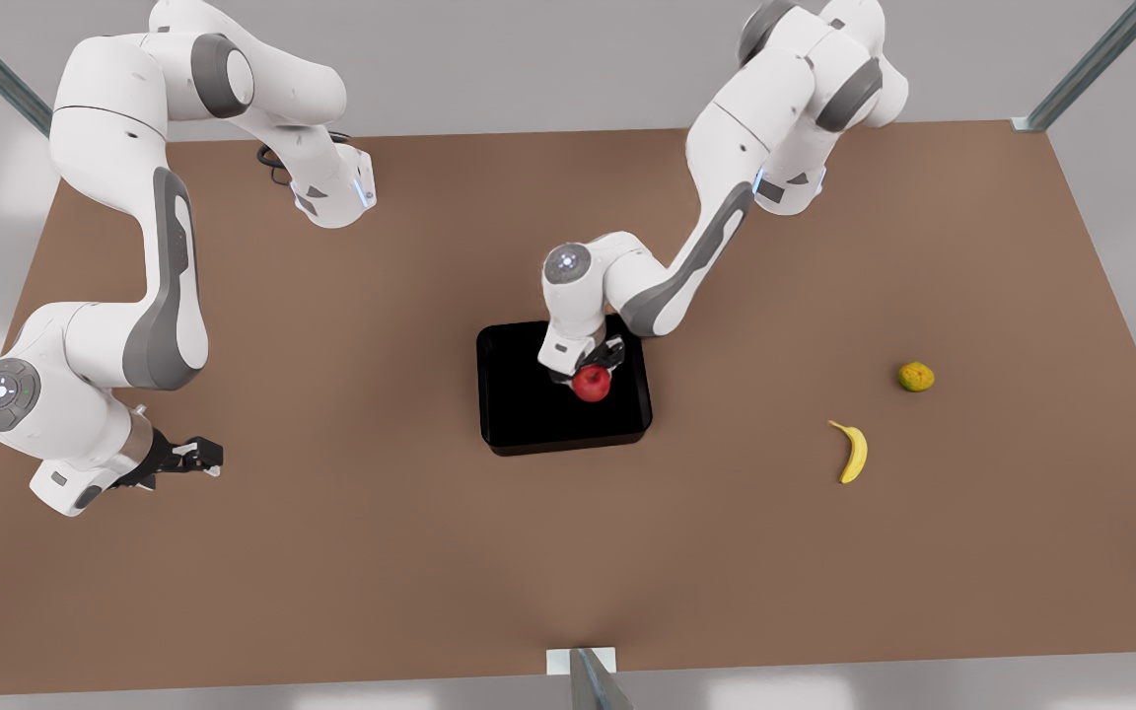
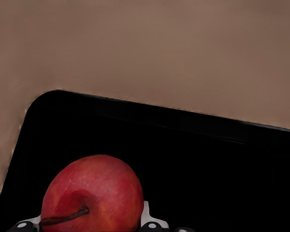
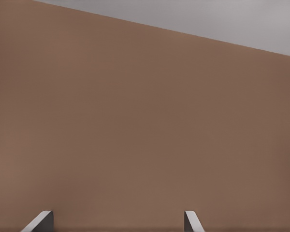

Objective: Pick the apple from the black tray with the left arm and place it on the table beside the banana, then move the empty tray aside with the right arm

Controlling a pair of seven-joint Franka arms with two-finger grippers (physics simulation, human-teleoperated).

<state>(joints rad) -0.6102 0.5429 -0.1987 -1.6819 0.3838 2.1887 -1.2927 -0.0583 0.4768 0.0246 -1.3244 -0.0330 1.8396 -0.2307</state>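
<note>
Red and glossy, the apple (image 1: pixel 592 383) sits in the black tray (image 1: pixel 519 414), with your left gripper (image 1: pixel 588 367) down on it, jaws closed against its sides. Judge it light, firm and slick: hold it across the widest part. The banana (image 1: pixel 853 452) lies well apart toward the front view's right, near a yellow-green fruit (image 1: pixel 916 376), with bare brown surface (image 1: pixel 351 552) around it. Your right gripper (image 1: pixel 195 456) waits high, jaws spread, holding nothing.
</note>
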